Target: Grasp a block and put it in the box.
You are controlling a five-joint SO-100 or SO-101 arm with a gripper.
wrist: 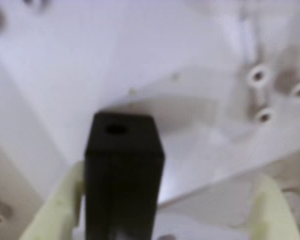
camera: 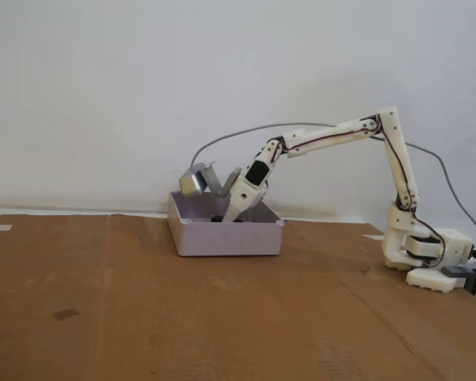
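In the wrist view the black block [wrist: 124,175] lies on its side with a round hole in its end face, over the pale floor of the box [wrist: 140,55]. My gripper [wrist: 167,182] is open. Its left pale yellow finger [wrist: 65,200] rests against the block's side, and the right finger [wrist: 270,210] is a wide gap away from it. In the fixed view the gripper [camera: 222,213] reaches down inside the lilac-grey box [camera: 226,236] from the right. The box's front wall hides most of the block there.
The box sits on a brown cardboard sheet [camera: 182,309] in front of a white wall. The arm's base [camera: 428,258] stands at the right, with cables trailing behind it. Screw bosses [wrist: 258,76] show inside the box in the wrist view.
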